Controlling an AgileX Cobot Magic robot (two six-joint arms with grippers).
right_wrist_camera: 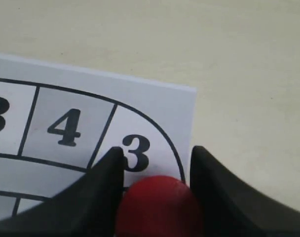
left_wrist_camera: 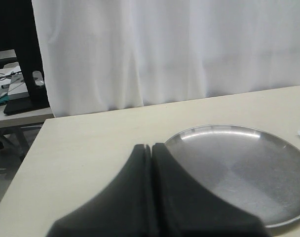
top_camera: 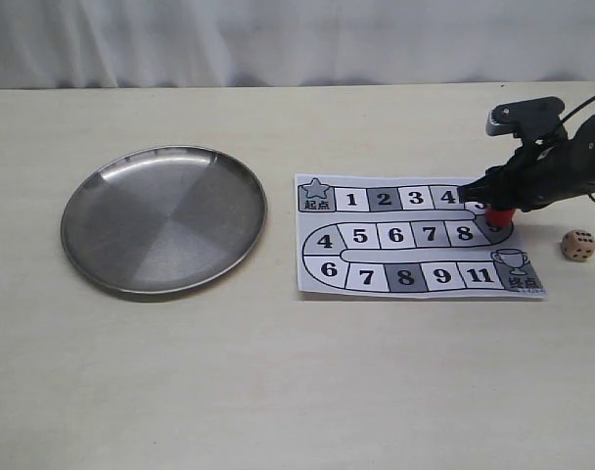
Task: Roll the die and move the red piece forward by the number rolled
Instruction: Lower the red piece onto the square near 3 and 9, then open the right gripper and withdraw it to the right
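Observation:
The red piece (top_camera: 500,214) stands on the paper game board (top_camera: 415,235), at the bend at the board's right end. My right gripper (top_camera: 492,207) reaches in from the right and is shut on it. In the right wrist view the red piece (right_wrist_camera: 159,207) fills the gap between both black fingers (right_wrist_camera: 103,182), just in front of a printed digit, with my right gripper (right_wrist_camera: 156,150) low over the board (right_wrist_camera: 155,98). The tan die (top_camera: 577,245) lies on the table to the right of the board, apart from the gripper. My left gripper (left_wrist_camera: 151,146) is shut on nothing beside the plate.
A round steel plate (top_camera: 164,219) lies left of the board, and the left wrist view shows its rim (left_wrist_camera: 214,129). A white curtain hangs behind the table. The left arm is outside the exterior view.

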